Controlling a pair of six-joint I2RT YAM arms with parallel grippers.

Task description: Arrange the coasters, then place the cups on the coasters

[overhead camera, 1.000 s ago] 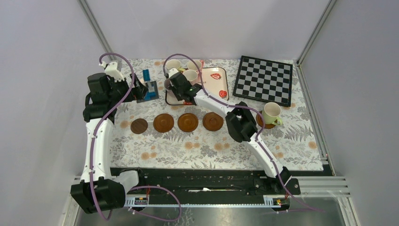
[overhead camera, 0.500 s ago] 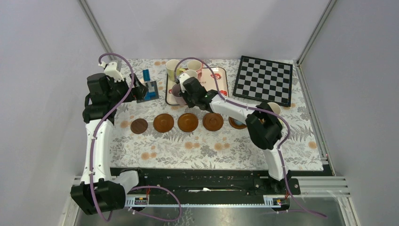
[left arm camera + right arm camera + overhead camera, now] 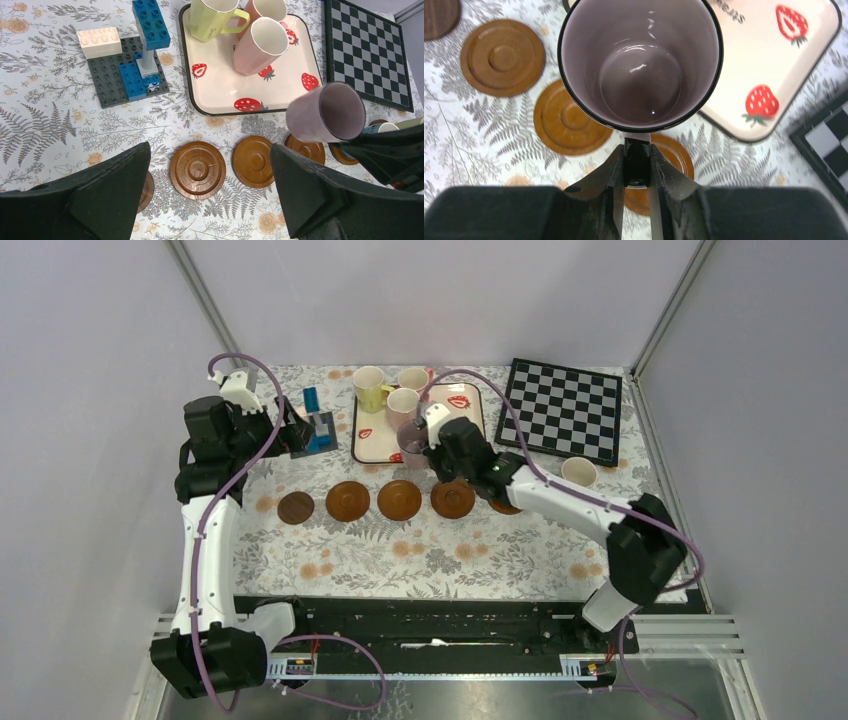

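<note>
Right tool (image 3: pixel 637 156) clenched on handle of mauve cup (image 3: pixel 639 65), aloft at tray (image 3: pixel 774 60) corner above coasters (image 3: pixel 504 57); left tool (image 3: pixel 210 160) released.

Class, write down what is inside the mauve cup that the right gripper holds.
The mauve cup is empty: its glossy bottom shows bare. The right gripper pinches its handle, whose sides the fingers cover.

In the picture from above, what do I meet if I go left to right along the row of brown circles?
Small dark coaster → second coaster → third coaster → fourth coaster → fifth coaster, partly hidden → pale cup.
</note>
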